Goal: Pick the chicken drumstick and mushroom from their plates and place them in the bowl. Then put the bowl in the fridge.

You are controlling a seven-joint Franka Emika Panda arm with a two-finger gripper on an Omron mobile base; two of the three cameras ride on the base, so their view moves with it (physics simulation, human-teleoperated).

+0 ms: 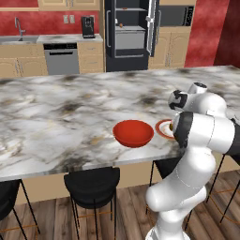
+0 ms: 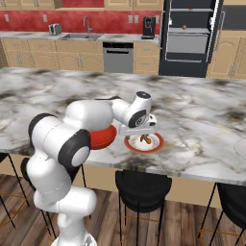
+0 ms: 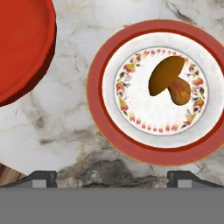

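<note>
Left base view: one red bowl (image 1: 133,132), nothing in it, beside one red-rimmed plate (image 1: 164,128).
Right base view: gripper (image 2: 140,135) over that plate, jaws wide apart, holding nothing.
Hand view: one mushroom (image 3: 169,80) on plate.

Mushroom (image 3: 168,81) open from above; bowl (image 3: 22,48) rim near plate (image 3: 109,131), gap seemingly narrow.

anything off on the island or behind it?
Fridge door stands wide open across the kitchen, shelves exposed. Otherwise tidy: mushroom lies on its side on the red-rimmed plate, red bowl upright beside it, nothing spilled.
</note>
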